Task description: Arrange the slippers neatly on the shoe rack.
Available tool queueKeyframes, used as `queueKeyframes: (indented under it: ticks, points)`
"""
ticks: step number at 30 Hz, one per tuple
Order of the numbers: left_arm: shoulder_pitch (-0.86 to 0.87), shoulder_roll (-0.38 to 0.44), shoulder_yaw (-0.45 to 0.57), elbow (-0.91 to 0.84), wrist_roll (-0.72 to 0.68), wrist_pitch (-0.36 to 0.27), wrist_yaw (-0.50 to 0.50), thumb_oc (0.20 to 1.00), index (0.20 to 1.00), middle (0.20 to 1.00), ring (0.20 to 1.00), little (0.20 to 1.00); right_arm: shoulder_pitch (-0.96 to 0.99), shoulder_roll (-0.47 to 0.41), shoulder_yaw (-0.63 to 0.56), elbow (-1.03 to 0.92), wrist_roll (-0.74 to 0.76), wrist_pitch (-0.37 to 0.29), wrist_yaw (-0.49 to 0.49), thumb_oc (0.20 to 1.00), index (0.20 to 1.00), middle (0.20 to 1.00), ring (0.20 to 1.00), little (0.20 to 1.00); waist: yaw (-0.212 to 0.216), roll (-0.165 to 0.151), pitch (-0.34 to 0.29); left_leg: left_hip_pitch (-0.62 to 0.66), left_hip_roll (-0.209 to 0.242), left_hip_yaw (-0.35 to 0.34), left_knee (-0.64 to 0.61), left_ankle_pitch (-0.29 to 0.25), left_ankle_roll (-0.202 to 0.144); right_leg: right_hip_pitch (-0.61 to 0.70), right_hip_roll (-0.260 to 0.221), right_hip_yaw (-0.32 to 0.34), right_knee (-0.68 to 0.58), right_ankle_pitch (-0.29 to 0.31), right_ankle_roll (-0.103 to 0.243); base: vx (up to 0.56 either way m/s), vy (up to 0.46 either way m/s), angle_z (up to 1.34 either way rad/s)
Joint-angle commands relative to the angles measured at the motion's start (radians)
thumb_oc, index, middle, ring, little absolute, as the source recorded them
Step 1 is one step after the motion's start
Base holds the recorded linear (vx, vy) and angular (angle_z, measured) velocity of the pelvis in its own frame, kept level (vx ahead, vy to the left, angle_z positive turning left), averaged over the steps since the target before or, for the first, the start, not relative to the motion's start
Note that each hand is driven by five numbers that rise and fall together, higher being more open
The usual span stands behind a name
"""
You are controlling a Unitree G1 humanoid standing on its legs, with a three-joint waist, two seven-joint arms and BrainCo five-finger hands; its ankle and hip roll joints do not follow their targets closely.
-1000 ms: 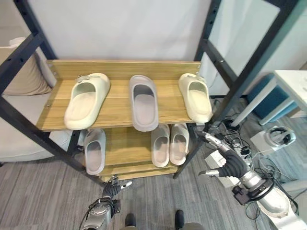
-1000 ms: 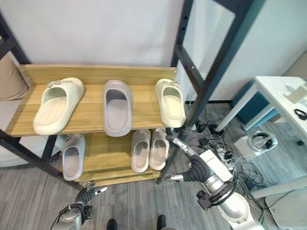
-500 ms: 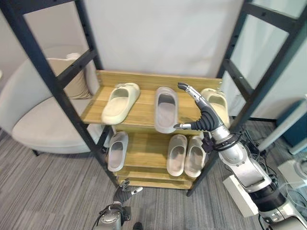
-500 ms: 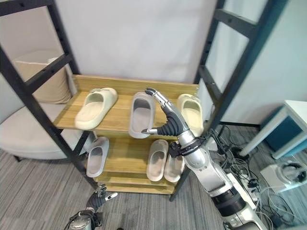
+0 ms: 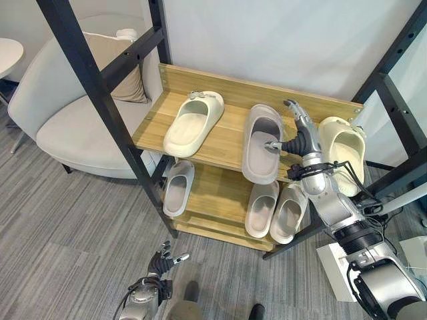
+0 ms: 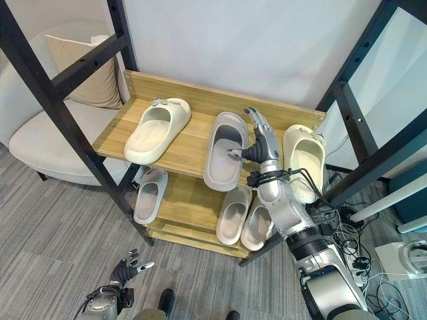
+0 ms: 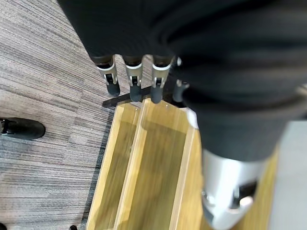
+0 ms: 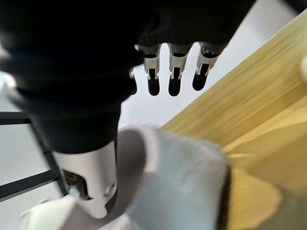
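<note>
Left eye view, centre right: the right hand (image 5: 298, 137), fingers spread, reaches the grey slipper (image 5: 261, 143), which needs gripping and lifting next.

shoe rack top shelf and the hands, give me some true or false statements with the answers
1. Three slippers lie on the top shelf of the shoe rack. True.
2. The grey slipper lies between the two cream ones. True: one cream slipper lies to its left, the other cream slipper to its right.
3. The right hand grips a cream slipper. False: its fingers are straight, reaching over the grey slipper's right edge.
4. The lower shelf is bare. False: three pale slippers lie on it.
5. The left hand hangs low over the carpet, holding nothing. True.
</note>
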Motion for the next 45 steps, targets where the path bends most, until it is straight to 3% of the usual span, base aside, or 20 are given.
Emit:
queueKeyframes:
  ticks: [1, 7, 9, 15, 17, 19, 22, 29, 32, 35, 38, 43, 44, 45]
  points:
    - [-0.075, 0.006, -0.056, 0.02, 0.016, -0.029, -0.004, 1.0, 1.0, 1.0, 1.0, 1.0, -0.136, -0.067, -0.013, 0.043, 0.034, -0.006, -0.048, 1.0, 1.0, 1.0, 1.0, 1.0, 0.031, 0.007, -0.012, -0.006, -0.004, 0.005, 0.061, -0.082, 0.014, 0.031, -0.043, 0.008, 0.036, -0.02, 0.072, 0.0, 0.0, 0.0]
    - [-0.106, -0.002, -0.093, 0.03, -0.012, -0.03, 0.01, 1.0, 1.0, 1.0, 1.0, 1.0, -0.281, -0.046, 0.054, 0.233, 0.12, 0.012, -0.04, 1.0, 1.0, 1.0, 1.0, 1.0, 0.038, 0.004, 0.006, -0.03, -0.004, -0.001, 0.072, -0.078, 0.01, 0.016, -0.039, 0.002, 0.033, -0.017, 0.067, -0.01, -0.002, 0.06]
    - [-0.107, -0.002, -0.094, 0.033, -0.013, -0.029, 0.012, 1.0, 1.0, 1.0, 1.0, 1.0, -0.298, -0.041, 0.07, 0.255, 0.12, 0.014, -0.032, 0.2, 0.2, 0.2, 0.2, 0.2, 0.039, 0.005, 0.006, -0.031, -0.003, -0.001, 0.07, -0.077, 0.008, 0.017, -0.038, -0.001, 0.031, -0.019, 0.066, 0.0, 0.0, 0.0]
    - [-0.1, -0.002, -0.081, 0.026, -0.02, -0.015, 0.027, 1.0, 1.0, 1.0, 1.0, 1.0, -0.3, 0.009, 0.063, 0.252, 0.213, 0.028, -0.017, 0.2, 0.2, 0.2, 0.2, 0.2, 0.031, 0.007, 0.004, -0.023, 0.003, 0.001, 0.068, -0.075, 0.005, 0.02, -0.034, 0.0, 0.033, -0.027, 0.062, 0.0, 0.0, 0.0]
    - [-0.099, -0.002, -0.061, 0.028, -0.017, -0.004, 0.037, 1.0, 1.0, 1.0, 1.0, 1.0, -0.244, 0.025, 0.033, 0.091, 0.3, -0.005, -0.03, 0.2, 0.2, 0.2, 0.2, 0.2, 0.018, 0.01, 0.002, -0.016, 0.004, 0.004, 0.062, -0.073, 0.002, 0.02, -0.033, 0.002, 0.036, -0.031, 0.062, 0.0, 0.0, 0.0]
    - [-0.091, -0.005, -0.028, 0.012, -0.005, 0.006, 0.053, 1.0, 1.0, 1.0, 1.0, 1.0, -0.123, 0.048, -0.036, -0.179, 0.304, -0.063, -0.047, 0.2, 0.2, 0.2, 0.2, 0.2, 0.001, 0.019, 0.005, -0.011, 0.009, 0.007, 0.058, -0.073, 0.002, 0.016, -0.033, 0.007, 0.04, -0.04, 0.061, 0.0, 0.0, 0.0]
    - [-0.077, -0.007, -0.014, -0.001, 0.017, 0.01, 0.066, 1.0, 1.0, 1.0, 1.0, 1.0, -0.037, 0.072, -0.085, -0.375, 0.265, -0.107, -0.061, 0.2, 0.2, 0.2, 0.2, 0.2, -0.012, 0.026, 0.004, -0.007, 0.011, 0.011, 0.054, -0.072, 0.0, 0.013, -0.031, 0.012, 0.043, -0.048, 0.058, 0.0, -0.009, -0.02]
    - [-0.053, -0.013, -0.004, -0.022, 0.044, 0.014, 0.067, 1.0, 1.0, 1.0, 1.0, 1.0, 0.054, 0.07, -0.103, -0.518, 0.268, -0.133, -0.028, 0.2, 0.2, 0.2, 0.2, 0.2, -0.032, 0.041, -0.003, 0.021, 0.019, 0.025, 0.024, -0.059, -0.008, 0.024, -0.023, 0.017, 0.032, -0.056, 0.055, 0.0, -0.024, -0.08]
    - [-0.054, -0.016, -0.008, -0.02, 0.047, 0.009, 0.065, 1.0, 1.0, 1.0, 1.0, 1.0, 0.069, 0.101, -0.084, -0.561, 0.364, -0.191, 0.003, 0.2, 0.2, 0.2, 0.2, 0.2, -0.035, 0.046, -0.005, 0.028, 0.021, 0.025, 0.018, -0.054, -0.01, 0.028, -0.02, 0.018, 0.03, -0.056, 0.054, -0.01, -0.017, -0.03]
    - [-0.056, -0.02, -0.011, -0.004, 0.035, 0.014, 0.059, 1.0, 1.0, 1.0, 1.0, 1.0, 0.097, 0.18, 0.08, -0.593, 0.727, -0.251, 0.196, 0.2, 0.2, 0.2, 0.2, 0.2, -0.032, 0.048, -0.005, 0.032, 0.023, 0.024, 0.011, -0.047, -0.013, 0.03, -0.019, 0.015, 0.036, -0.06, 0.05, -0.03, -0.016, -0.01]
    - [-0.076, -0.029, -0.013, -0.009, 0.004, 0.005, 0.073, 1.0, 1.0, 1.0, 1.0, 1.0, 0.063, 0.21, 0.319, -0.601, 0.922, -0.2, 0.366, 0.2, 0.2, 0.2, 0.2, 0.2, -0.007, 0.044, 0.011, 0.014, 0.021, 0.003, 0.018, -0.042, -0.017, 0.023, -0.021, -0.004, 0.06, -0.071, 0.042, -0.08, -0.041, 0.19]
    - [-0.106, -0.027, -0.004, -0.035, -0.034, -0.022, 0.105, 1.0, 1.0, 1.0, 1.0, 1.0, 0.052, 0.246, 0.419, -0.561, 0.947, -0.179, 0.415, 0.2, 0.2, 0.2, 0.2, 0.2, 0.009, 0.047, 0.055, -0.033, 0.015, -0.02, 0.042, -0.04, -0.016, -0.016, -0.031, -0.016, 0.102, -0.081, 0.037, -0.13, -0.016, 0.22]
    - [-0.113, -0.022, 0.001, -0.053, -0.042, -0.032, 0.116, 1.0, 1.0, 1.0, 1.0, 1.0, 0.048, 0.243, 0.436, -0.55, 0.93, -0.176, 0.424, 0.2, 0.2, 0.2, 0.2, 0.2, 0.013, 0.05, 0.073, -0.052, 0.015, -0.025, 0.056, -0.04, -0.016, -0.036, -0.034, -0.017, 0.122, -0.086, 0.036, -0.29, -0.023, 0.14]
    - [-0.142, -0.01, 0.004, -0.095, -0.068, -0.054, 0.14, 1.0, 1.0, 1.0, 1.0, 1.0, 0.029, 0.234, 0.457, -0.51, 0.88, -0.169, 0.416, 0.2, 0.2, 0.2, 0.2, 0.2, 0.018, 0.059, 0.129, -0.112, 0.01, -0.042, 0.109, -0.04, -0.016, -0.093, -0.041, -0.015, 0.177, -0.092, 0.03, -0.4, -0.033, 0.17]
